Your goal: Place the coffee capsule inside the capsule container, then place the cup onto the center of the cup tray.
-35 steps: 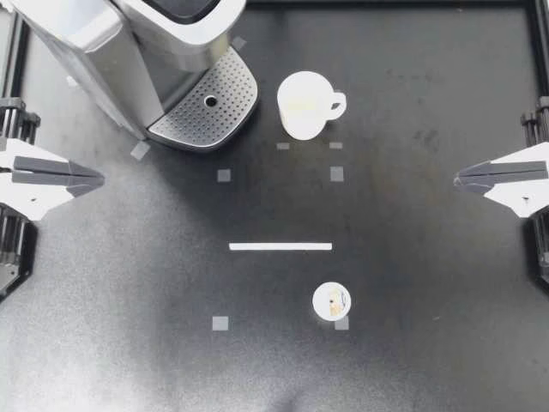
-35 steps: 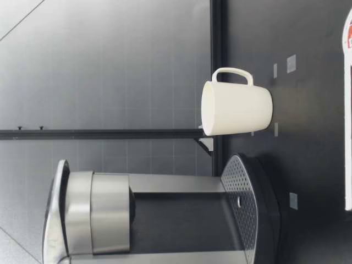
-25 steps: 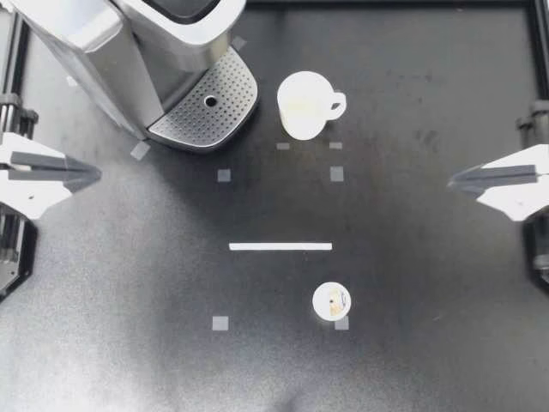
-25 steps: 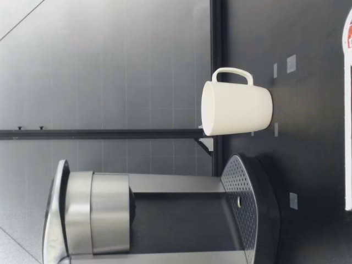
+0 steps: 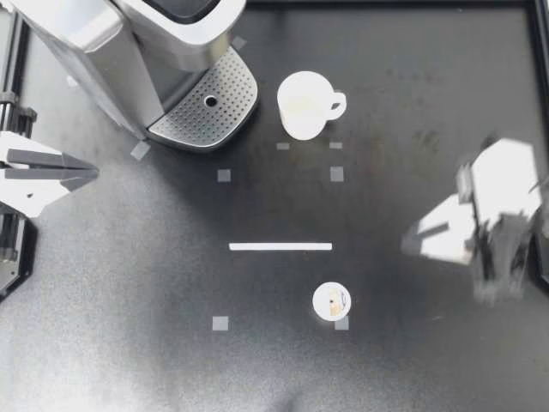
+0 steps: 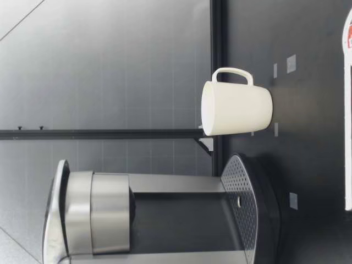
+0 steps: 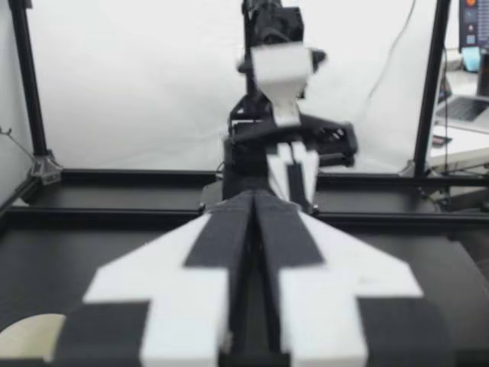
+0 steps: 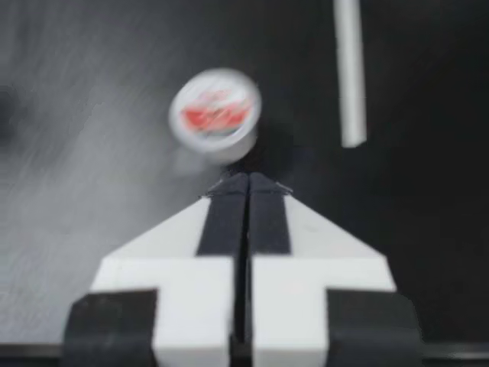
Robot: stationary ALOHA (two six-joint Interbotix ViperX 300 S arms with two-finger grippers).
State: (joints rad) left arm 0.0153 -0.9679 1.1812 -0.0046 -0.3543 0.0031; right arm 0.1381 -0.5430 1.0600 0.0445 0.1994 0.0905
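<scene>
Since the earlier frames the robot's right arm has swung in from the right edge of the counter (image 5: 129,283) and turned toward the near side. Its right pincer (image 5: 410,233) is smeared with motion and is now much nearer the coffee capsule (image 5: 331,301). The left pincer (image 5: 90,174) has barely shifted at the left edge.

In the right wrist view the right pincer's fingers lie pressed together with nothing between them. The coffee capsule sits upright just ahead of their tips, near the end of the white tape strip (image 5: 280,246). The left wrist view shows the left pincer likewise closed flat and empty.

The coffee capsule stands on the counter on the near side of the strip, apart from both arms. The white cup (image 5: 305,105) stands upright just beside the perforated cup tray (image 5: 206,107) of the coffee machine (image 5: 129,43), not on it.

Judging from this, the first step is only beginning. The right arm seems to be lining up on the coffee capsule, and its fingers would have to open before any grasp. Neither item is placed yet.
</scene>
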